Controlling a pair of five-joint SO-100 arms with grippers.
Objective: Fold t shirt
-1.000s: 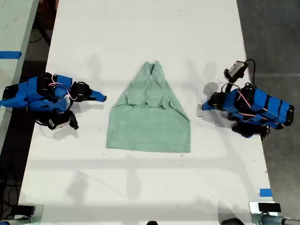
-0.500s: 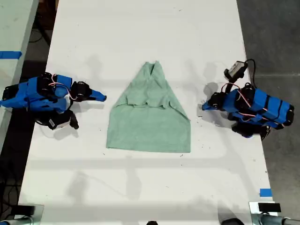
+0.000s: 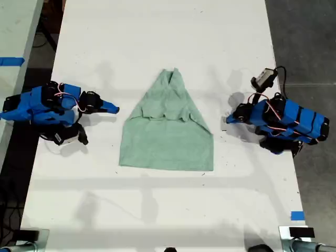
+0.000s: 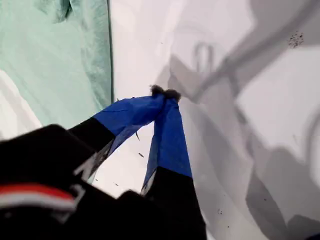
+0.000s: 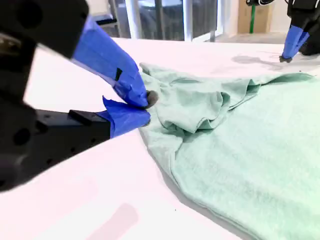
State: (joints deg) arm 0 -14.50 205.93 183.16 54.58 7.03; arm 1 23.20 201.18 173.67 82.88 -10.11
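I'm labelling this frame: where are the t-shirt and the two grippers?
t shirt point(image 3: 167, 139), exterior view, middle of the cloth.
my first gripper point(image 4: 165, 93), first wrist view, closed tips.
my second gripper point(image 5: 146, 106), second wrist view, closed tips.

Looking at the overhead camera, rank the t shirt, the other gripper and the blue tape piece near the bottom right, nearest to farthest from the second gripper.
From my second gripper, at the exterior view's left:
1. The t shirt, mid-table, its edge just beside the gripper.
2. My first gripper, across the shirt at the exterior view's right.
3. The blue tape, at the exterior view's lower right corner.
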